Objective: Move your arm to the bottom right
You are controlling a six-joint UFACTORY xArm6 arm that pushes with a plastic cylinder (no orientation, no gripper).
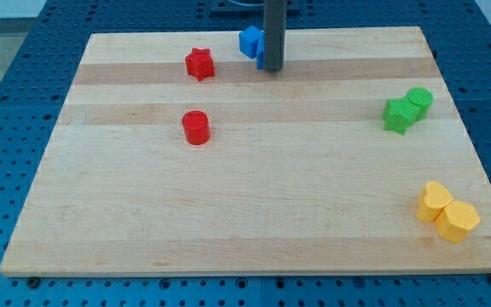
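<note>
My tip (273, 70) rests on the wooden board (254, 230) near the view's top centre. It stands right in front of two blue blocks: one (250, 41) shows at its left, the other (261, 58) is mostly hidden behind the rod. A red star block (199, 64) lies to the tip's left. A red cylinder (195, 128) lies below and left of the tip. The bottom right corner of the board is far from the tip.
A green star block (397, 114) and a green cylinder (418, 101) touch at the view's right. Two yellow blocks (434, 202) (458, 221) touch near the bottom right corner. A blue perforated table (7, 128) surrounds the board.
</note>
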